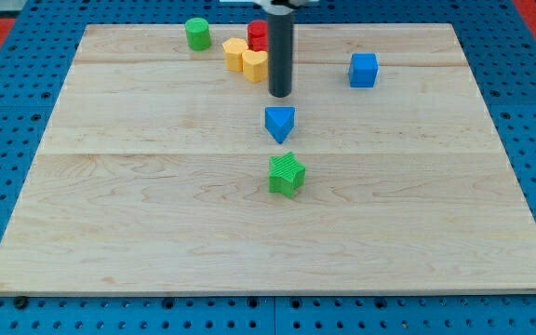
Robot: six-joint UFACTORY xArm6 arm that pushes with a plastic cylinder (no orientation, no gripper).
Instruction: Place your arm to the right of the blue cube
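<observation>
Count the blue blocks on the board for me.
2: the blue cube at the view's upper right, and a blue triangular block near centre, just below my tip. None seems hidden.

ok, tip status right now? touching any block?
No jaws on this arm, only a rod.
My tip: holding nothing, touching no block; left of the blue cube, just above the blue triangle, right of the yellow blocks.

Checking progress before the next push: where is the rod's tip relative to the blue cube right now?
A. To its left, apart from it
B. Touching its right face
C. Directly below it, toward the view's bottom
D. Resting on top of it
A: my tip sits on the wooden board well to the view's left of the blue cube, with bare wood between them.
</observation>
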